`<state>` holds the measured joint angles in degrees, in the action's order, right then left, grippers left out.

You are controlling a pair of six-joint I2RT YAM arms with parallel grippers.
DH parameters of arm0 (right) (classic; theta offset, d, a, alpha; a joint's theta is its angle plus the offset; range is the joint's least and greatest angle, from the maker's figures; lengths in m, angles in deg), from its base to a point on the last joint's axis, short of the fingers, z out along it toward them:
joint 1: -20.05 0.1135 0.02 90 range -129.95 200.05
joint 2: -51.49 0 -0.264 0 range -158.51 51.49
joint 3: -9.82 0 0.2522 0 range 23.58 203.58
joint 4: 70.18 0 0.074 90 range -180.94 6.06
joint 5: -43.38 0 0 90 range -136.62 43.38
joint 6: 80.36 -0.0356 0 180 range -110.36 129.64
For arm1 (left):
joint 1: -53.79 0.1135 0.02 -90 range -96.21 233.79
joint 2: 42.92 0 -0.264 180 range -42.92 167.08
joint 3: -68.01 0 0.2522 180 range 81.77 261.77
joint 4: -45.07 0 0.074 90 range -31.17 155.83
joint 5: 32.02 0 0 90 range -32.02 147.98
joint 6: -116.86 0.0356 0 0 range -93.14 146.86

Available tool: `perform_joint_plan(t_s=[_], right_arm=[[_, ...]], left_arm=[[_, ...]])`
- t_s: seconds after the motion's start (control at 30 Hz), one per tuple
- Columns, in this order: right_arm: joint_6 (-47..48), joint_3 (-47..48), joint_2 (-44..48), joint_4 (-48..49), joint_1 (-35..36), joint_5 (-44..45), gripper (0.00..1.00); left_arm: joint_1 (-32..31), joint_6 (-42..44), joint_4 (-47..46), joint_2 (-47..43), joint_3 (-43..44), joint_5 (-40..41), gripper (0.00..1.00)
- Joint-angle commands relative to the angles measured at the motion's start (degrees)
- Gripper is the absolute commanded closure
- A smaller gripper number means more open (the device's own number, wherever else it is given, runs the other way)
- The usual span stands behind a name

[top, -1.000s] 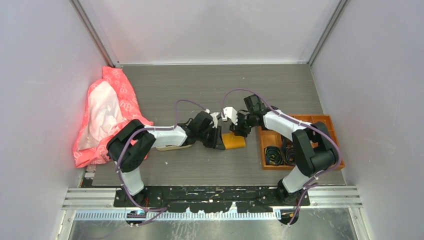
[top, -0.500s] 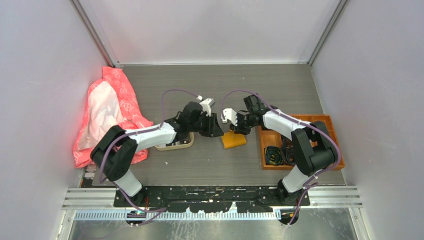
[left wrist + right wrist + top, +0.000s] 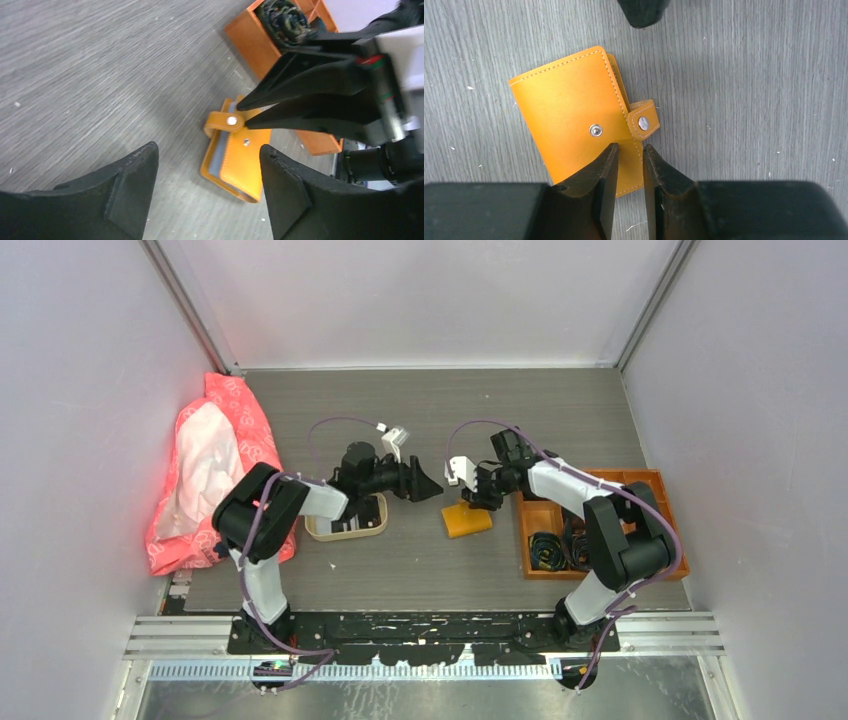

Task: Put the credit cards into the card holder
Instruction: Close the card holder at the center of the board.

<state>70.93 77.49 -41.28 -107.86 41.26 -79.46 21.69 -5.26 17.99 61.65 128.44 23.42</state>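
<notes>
The mustard-orange card holder (image 3: 467, 519) lies folded on the table, its snap tab (image 3: 643, 121) unfastened. A pale blue-grey card edge (image 3: 219, 154) shows between its covers. My right gripper (image 3: 630, 148) is at the holder's edge just short of the tab, its jaws a narrow gap apart with the edge between them. My left gripper (image 3: 207, 156) is open and empty, held above the table left of the holder (image 3: 243, 162). More credit cards (image 3: 355, 523), dark ones, lie in the beige tray (image 3: 320, 533).
An orange compartmented box (image 3: 640, 483) with black coils stands at the right, close behind my right arm. A pink and white bag (image 3: 215, 470) lies against the left wall.
My left gripper has drawn back to the upper left, off the holder, and opened wide, uncovering the beige tray. The right gripper's jaws have narrowed and stayed at the holder.
</notes>
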Motion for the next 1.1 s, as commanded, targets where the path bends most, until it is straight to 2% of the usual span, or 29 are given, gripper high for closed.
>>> perform_joint_plan(t_s=[0.0, 0.07, 0.1, 0.13, 0.27, 0.37, 0.43, 0.53, 0.67, 0.9, 1.07], right_arm=[[-1.0, 1.0, 1.2, -2.3, -1.4, -3.6, 0.69], [-1.2, 1.2, 0.9, -2.6, -2.1, -4.2, 0.69], [-1.3, 1.2, 0.7, -2.7, -2.3, -4.4, 0.69], [-1.3, 1.3, 0.3, -2.8, -2.5, -4.4, 0.69], [-1.5, 1.7, -0.2, -3.2, -2.7, -4.2, 0.69], [-1.9, 2.1, -0.8, -3.5, -2.8, -4.0, 0.69], [-2.0, 2.3, -1.1, -3.7, -2.8, -4.1, 0.69], [-2.2, 2.4, -1.2, -3.9, -2.8, -4.0, 0.69], [-2.3, 2.6, -1.3, -4.0, -2.8, -3.9, 0.69], [-2.4, 2.7, -1.6, -4.0, -2.8, -3.2, 0.69], [-2.5, 2.7, -1.5, -4.1, -2.8, -3.6, 0.69]], left_arm=[[-1.5, 2.9, -23.7, 2.7, -3.5, -3.6, 0.23], [-1.5, 3.7, -22.1, 2.8, -3.0, -2.5, 0.17], [-1.6, 3.9, -20.6, 3.0, -2.5, -2.0, 0.04], [-1.6, 4.1, -19.8, 3.1, -2.1, -1.6, 0.01], [-1.7, 5.3, -15.9, 4.0, 0.4, -3.0, 0.00], [-2.9, 10.0, -5.3, 3.6, 3.3, -0.8, 0.05], [-4.5, 15.6, 4.4, 2.8, 5.8, 2.2, 0.10], [-6.4, 20.8, 12.8, 3.0, 8.5, 5.9, 0.22], [-6.8, 21.3, 15.0, 4.6, 10.7, 4.0, 0.42], [-9.1, 21.9, 16.9, 7.0, 14.3, 4.1, 0.44], [-10.1, 21.8, 17.4, 9.0, 16.0, 5.9, 0.49]])
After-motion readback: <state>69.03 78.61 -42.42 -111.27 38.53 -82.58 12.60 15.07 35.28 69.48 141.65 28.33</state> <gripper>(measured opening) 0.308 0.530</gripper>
